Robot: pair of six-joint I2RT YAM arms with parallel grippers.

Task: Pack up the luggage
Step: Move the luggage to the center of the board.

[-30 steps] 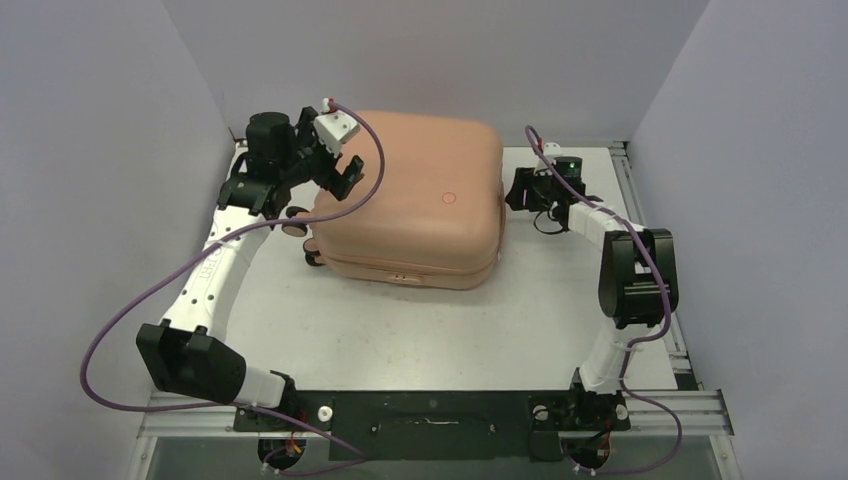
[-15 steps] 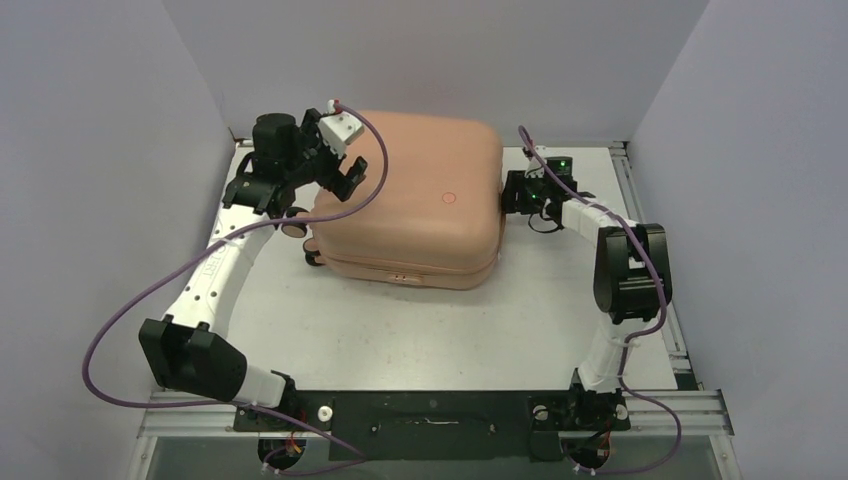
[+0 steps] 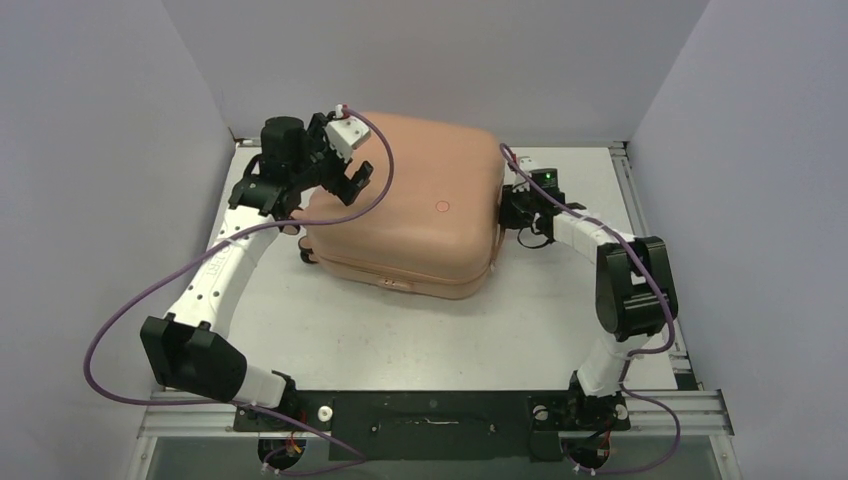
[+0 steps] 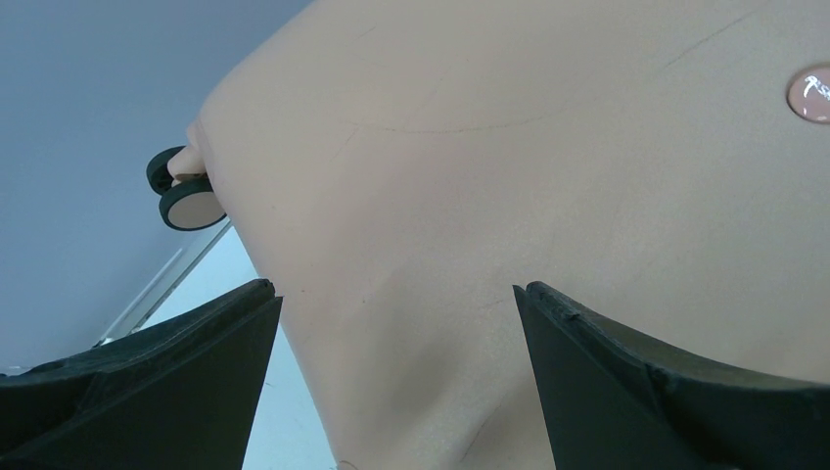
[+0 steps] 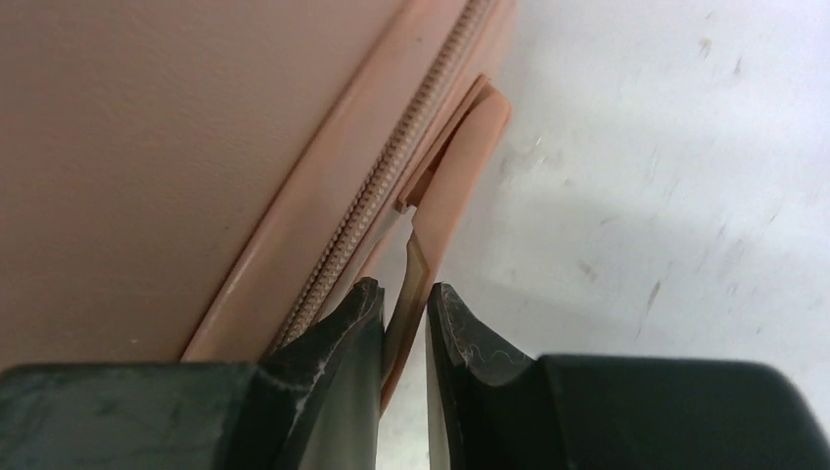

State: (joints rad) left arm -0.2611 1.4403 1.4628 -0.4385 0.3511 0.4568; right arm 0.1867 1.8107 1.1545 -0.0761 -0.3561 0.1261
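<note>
Salmon-pink luggage (image 3: pixel 420 215), side handle (image 5: pixel 460 176) pinched by right fingers (image 5: pixel 333 362), sits under left fingers (image 4: pixel 147 392) (spread wide).

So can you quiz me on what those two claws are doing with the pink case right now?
1. True or false: the luggage is lying with its lid open.
2. Pick one: what is the right claw pinching? A) a caster wheel, B) the thin pink side handle next to the zipper, C) nothing at all.
3. Fill in the blank: the left claw, over the luggage's top shell, is wide ____ and holds nothing.

Key: 1 false, the shell is closed. 2 B. 3 open.
</note>
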